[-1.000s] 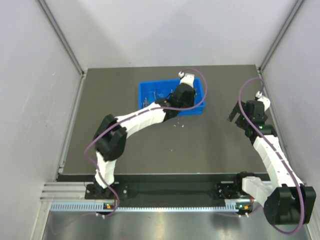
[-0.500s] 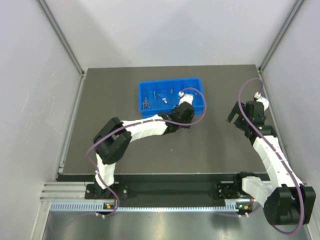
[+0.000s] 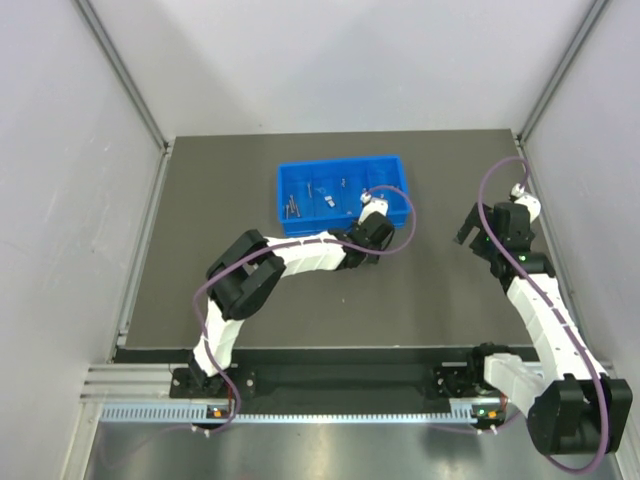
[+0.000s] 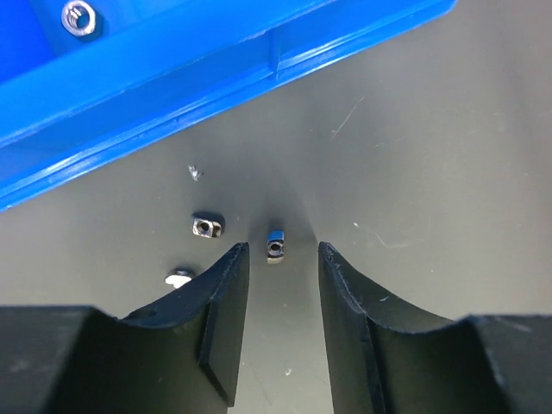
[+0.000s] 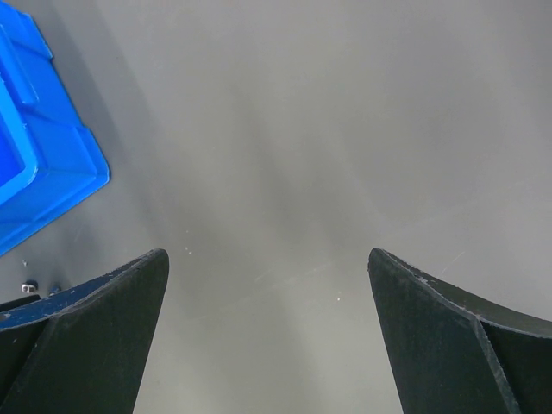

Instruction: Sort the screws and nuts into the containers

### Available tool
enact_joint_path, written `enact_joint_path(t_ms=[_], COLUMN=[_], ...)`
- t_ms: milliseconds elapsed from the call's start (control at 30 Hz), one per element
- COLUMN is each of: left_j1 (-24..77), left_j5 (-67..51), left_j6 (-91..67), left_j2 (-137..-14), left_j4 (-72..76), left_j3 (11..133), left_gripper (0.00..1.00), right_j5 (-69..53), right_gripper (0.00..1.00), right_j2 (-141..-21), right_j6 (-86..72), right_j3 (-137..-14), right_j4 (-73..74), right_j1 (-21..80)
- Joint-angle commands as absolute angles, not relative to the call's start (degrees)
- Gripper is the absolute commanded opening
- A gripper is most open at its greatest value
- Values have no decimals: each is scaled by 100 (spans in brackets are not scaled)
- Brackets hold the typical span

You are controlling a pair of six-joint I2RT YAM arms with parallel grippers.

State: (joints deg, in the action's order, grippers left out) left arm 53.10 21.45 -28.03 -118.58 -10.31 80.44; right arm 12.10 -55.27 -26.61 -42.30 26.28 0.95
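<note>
My left pincer [image 4: 280, 255] hangs low over the dark grey bench [image 3: 450, 290], its two black fingers standing apart with a narrow gap between them and nothing clamped. A small square silvery metal nut [image 4: 275, 246] lies on the bench right at the mouth of that gap, just beyond the tips and touching neither one. A second silvery nut [image 4: 207, 227] lies just to its left, and a third small silvery piece [image 4: 179, 277] peeks out beside my left finger, half hidden by it. Just beyond them runs the near wall of the shallow bright blue plastic tray [image 4: 172, 78], with a round silvery nut [image 4: 79, 15] inside it. From above, thin silvery screws [image 3: 291, 206] lie in the tray's left-end section. My right pincer [image 5: 267, 259] is spread wide and holds nothing, over bare bench well to the right of the tray.
</note>
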Motion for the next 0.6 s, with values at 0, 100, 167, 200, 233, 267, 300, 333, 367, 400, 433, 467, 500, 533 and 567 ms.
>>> enact_joint_path(t_ms=[0,100,167,200,233,267,300,333,367,400,433,467,500,533,567], left_j1=[5335,5335,5335,5335,5335,5335,5335,5335,5335,5335,5335,5335,5335,5335,5335], left_j5=[2276,2241,2241,2259,2267,2285,2285,2294,2294,2294,2277,2224,2206,2163,2136], left_j6=[-2874,-2865,-2856,-2848,-2839,-2830,-2821,-2804,-2804,-2795,-2795,-2778,-2751,-2725,-2707], left_j2=[-11935,-12032,-12076,-12094,-12102,-12120,-12120,-12129,-12138,-12138,-12129,-12112,-12111,-12085,-12041], left_j4=[-967,-949,-949,-949,-949,-958,-967,-975,-1010,-1037,-1072,-1081,-1081,-1090,-1107], left_j3=[8200,8226,8235,8235,8244,8244,8244,8253,8262,8279,8279,8279,8279,8288,8297], left_gripper=[42,40,38,37,36,34,32,27,22,19,17,9,6,4,1], right_j5=[1310,1318,1327,1353,1362,1371,1371,1362,1362,1362,1371,1362,1362,1354,1362], right_gripper=[100,100,100,100,100,100,100,100,100,100,100,100,100,100,100], right_j2=[-5493,-5493,-5484,-5467,-5458,-5449,-5449,-5449,-5449,-5458,-5458,-5458,-5449,-5449,-5432], right_j6=[-2646,-2654,-2646,-2654,-2654,-2663,-2654,-2663,-2654,-2672,-2672,-2672,-2663,-2672,-2681], right_j3=[-4192,-4175,-4175,-4166,-4166,-4166,-4166,-4175,-4184,-4192,-4201,-4201,-4210,-4210,-4210], right_j4=[2558,2558,2575,2575,2575,2575,2575,2584,2593,2601,2593,2610,2619,2610,2619], right_j1=[44,44,44,44,44,44,44,44,44,53,44,44,53,44,44])
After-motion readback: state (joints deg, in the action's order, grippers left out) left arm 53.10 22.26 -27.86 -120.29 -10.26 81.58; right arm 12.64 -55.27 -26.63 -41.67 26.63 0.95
